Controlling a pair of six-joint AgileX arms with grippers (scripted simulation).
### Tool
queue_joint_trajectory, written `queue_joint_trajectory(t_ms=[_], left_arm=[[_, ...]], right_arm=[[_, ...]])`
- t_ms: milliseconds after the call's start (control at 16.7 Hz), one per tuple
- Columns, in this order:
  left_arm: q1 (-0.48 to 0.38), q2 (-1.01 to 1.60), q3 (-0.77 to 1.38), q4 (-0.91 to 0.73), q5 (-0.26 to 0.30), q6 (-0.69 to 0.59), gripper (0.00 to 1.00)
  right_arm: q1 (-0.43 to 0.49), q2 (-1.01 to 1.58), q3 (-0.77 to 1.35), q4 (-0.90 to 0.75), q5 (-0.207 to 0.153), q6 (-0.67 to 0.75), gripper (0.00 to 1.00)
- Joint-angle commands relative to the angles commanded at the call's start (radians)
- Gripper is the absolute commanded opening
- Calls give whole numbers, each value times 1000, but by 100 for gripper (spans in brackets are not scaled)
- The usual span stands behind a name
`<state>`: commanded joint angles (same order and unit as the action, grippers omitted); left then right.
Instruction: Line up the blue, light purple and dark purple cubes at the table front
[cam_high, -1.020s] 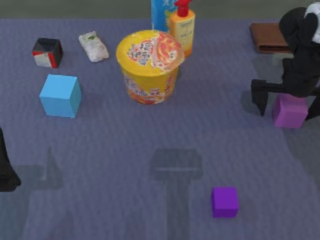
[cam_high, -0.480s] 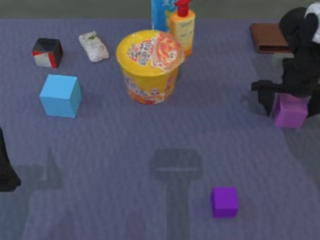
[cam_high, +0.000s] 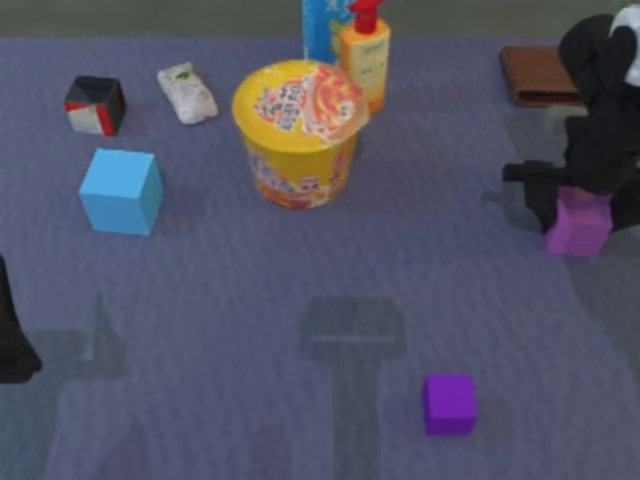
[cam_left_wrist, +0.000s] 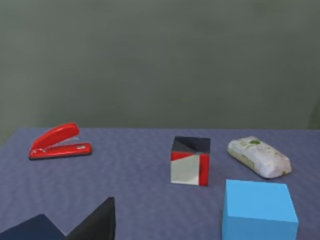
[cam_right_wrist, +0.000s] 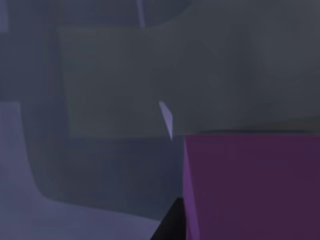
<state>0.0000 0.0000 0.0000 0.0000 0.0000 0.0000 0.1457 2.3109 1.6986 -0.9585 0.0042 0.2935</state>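
Brown wallet (cam_high: 538, 76) behind | right hand (cam_high: 585, 205) pinching light purple (cam_high: 579, 224)

The table (cam_high: 250, 300) looks matt and finely woven, the light purple (cam_high: 580, 225) cube smooth.

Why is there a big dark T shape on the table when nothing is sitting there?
In the top view, that grey shape on the slate-purple woven table looks like a shadow, probably cast by something above. A similar one lies near the left gripper at the left edge. In the right wrist view, the light purple plastic cube fills the corner, shaded.
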Motion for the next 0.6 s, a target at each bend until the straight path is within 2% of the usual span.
queue_joint_trajectory(t_ms=[600], left_arm=[[0, 0, 0, 0, 0, 0, 100]], right_arm=[[1, -28, 34, -46, 5, -2, 0]])
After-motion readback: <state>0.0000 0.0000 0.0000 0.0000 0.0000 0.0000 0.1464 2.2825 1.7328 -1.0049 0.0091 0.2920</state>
